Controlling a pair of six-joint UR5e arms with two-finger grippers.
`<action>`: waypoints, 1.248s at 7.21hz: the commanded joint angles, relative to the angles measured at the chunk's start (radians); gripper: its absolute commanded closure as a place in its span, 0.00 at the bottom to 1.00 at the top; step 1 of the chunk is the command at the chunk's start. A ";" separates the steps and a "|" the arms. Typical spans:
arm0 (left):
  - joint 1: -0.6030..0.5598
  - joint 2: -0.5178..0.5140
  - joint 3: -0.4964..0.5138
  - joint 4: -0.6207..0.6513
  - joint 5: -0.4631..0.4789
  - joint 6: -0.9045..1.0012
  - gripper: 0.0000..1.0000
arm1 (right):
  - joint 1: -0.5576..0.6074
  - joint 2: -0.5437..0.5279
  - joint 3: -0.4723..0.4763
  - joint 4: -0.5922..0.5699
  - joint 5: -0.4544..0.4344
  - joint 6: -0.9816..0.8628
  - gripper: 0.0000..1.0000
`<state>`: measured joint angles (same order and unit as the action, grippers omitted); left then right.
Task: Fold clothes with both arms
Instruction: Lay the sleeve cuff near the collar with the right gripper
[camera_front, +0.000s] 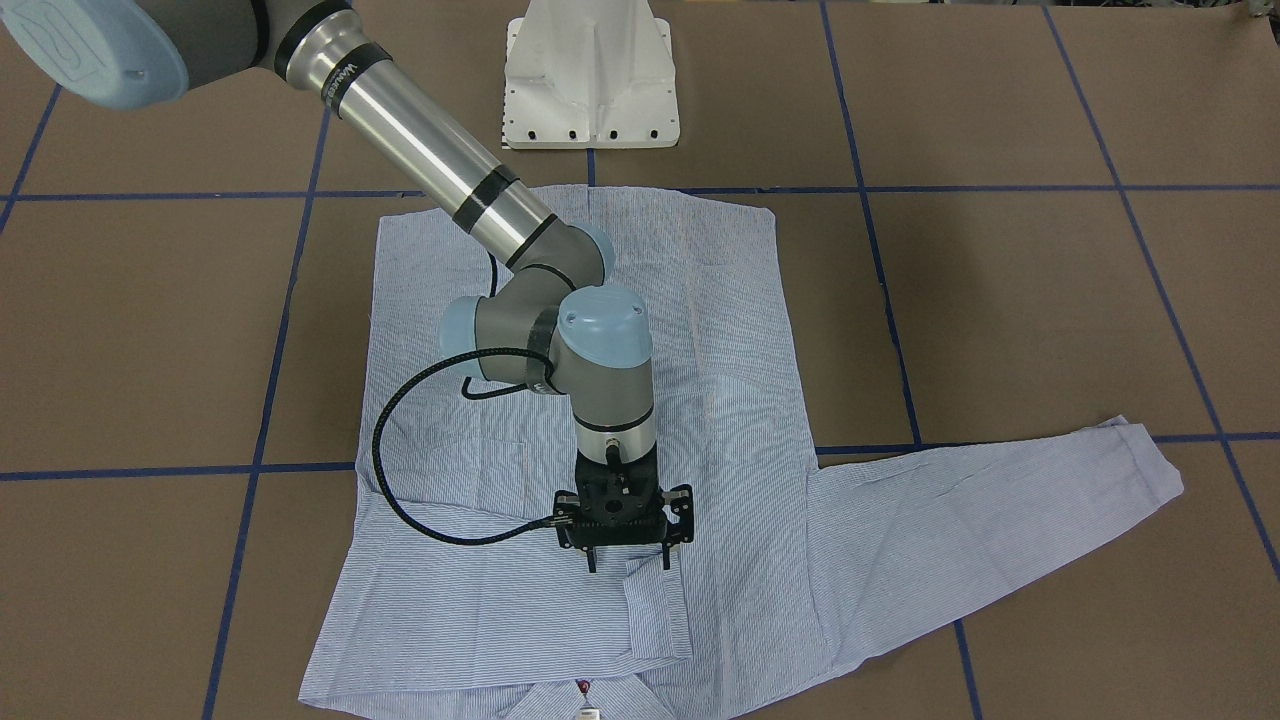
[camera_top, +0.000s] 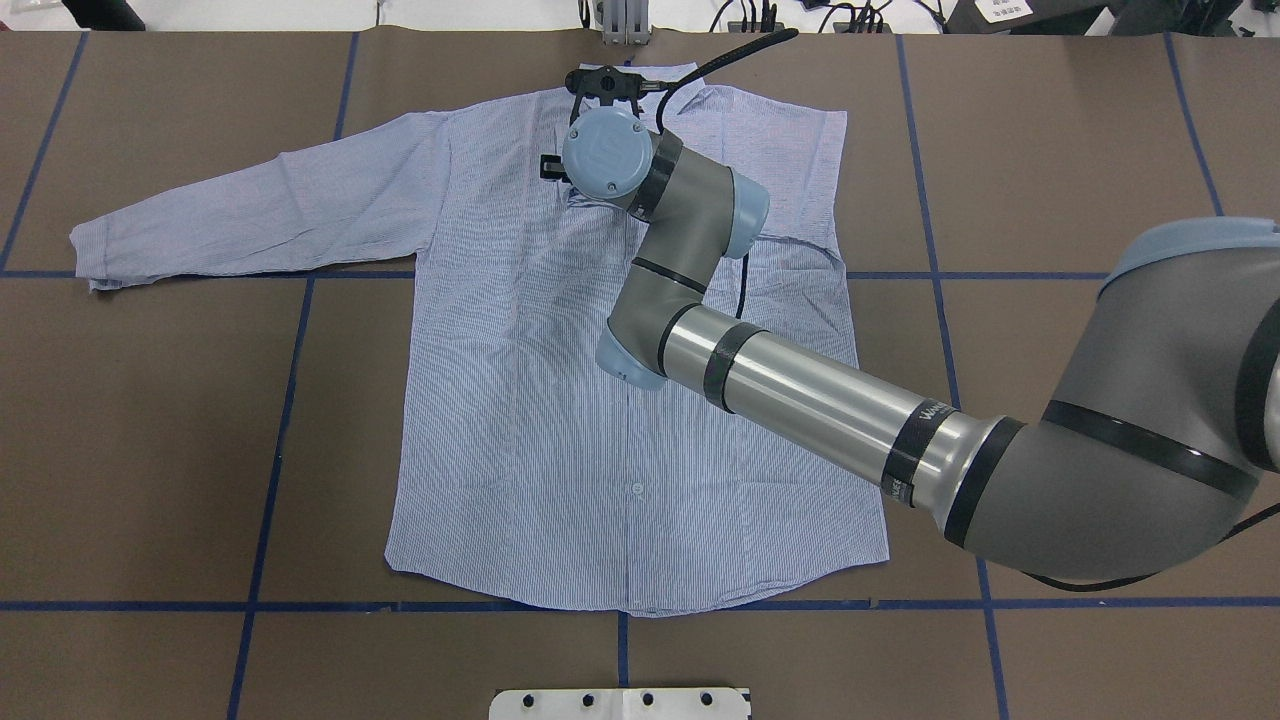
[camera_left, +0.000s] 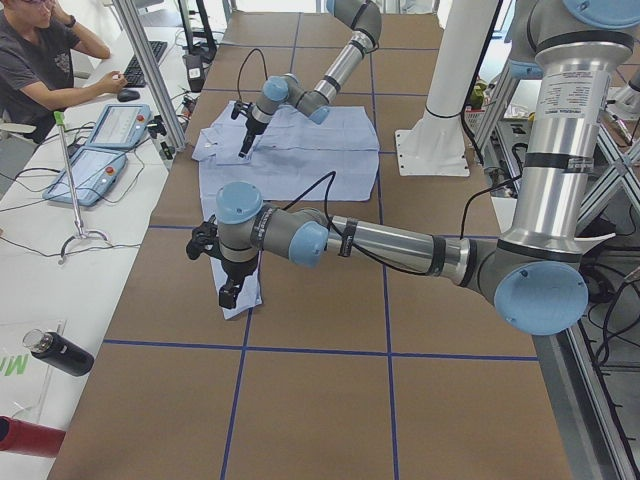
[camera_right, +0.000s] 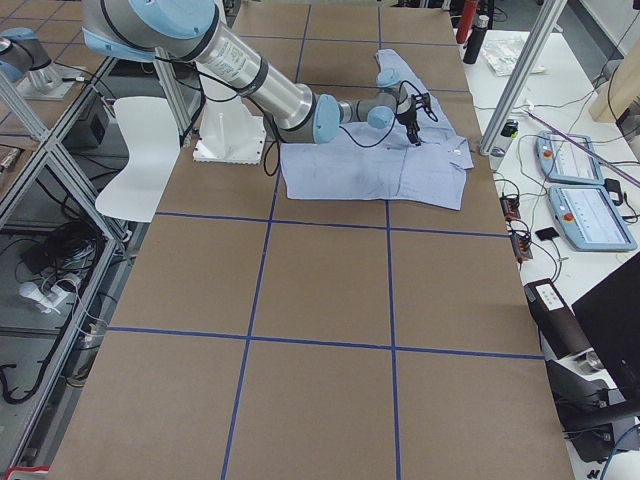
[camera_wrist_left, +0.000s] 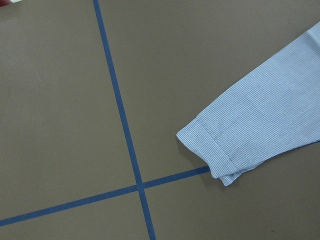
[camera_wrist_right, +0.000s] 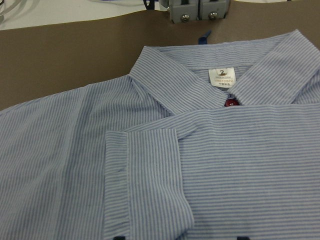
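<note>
Nearest the robot's base, the shirt (camera_top: 520, 420) lies face up and flat on the table (camera_top: 1050, 150), with its hem (camera_top: 560, 585) toward the base and the buttoned front smooth. Treat it as light, thin and limp. It will likely sag from any single pinch, slide easily over the brown surface and crease rather than hold a shape, so plan on lifting it at two spread points. Farther out, the left sleeve (camera_top: 260, 215) stretches straight to the side. The left cuff (camera_wrist_left: 210, 150) looks like the thickest, stiffest part there, so it is a good place to pinch. The left gripper (camera_left: 229, 292) hangs near that cuff, but you cannot tell whether its jaws are apart or together. Farther still, the right sleeve (camera_front: 480, 610) lies folded across the chest, and the right cuff (camera_wrist_right: 145, 175) ends just below the collar (camera_wrist_right: 170, 75). The right gripper (camera_front: 628, 565) points down over that cuff with its jaws apart and nothing between them; whether the tips touch the cloth is unclear. For the body fold, you would do well to grip at the shoulder and the hem edge, where doubled cloth gives the fingers something firm, and to pinch only the layers you mean to move.
</note>
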<state>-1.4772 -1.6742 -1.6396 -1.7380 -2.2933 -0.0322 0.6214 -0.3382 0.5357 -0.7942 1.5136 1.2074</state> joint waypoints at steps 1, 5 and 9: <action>0.000 0.001 0.000 0.000 0.000 0.000 0.01 | 0.000 0.001 -0.002 0.001 0.000 -0.002 0.75; 0.000 0.002 0.000 0.000 0.000 0.000 0.01 | 0.000 0.011 -0.003 0.004 0.000 -0.003 0.78; 0.000 -0.007 0.000 0.000 0.000 -0.031 0.01 | 0.003 0.080 0.009 0.004 0.031 0.000 0.85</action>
<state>-1.4772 -1.6779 -1.6377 -1.7380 -2.2933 -0.0511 0.6234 -0.2731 0.5377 -0.7888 1.5277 1.2058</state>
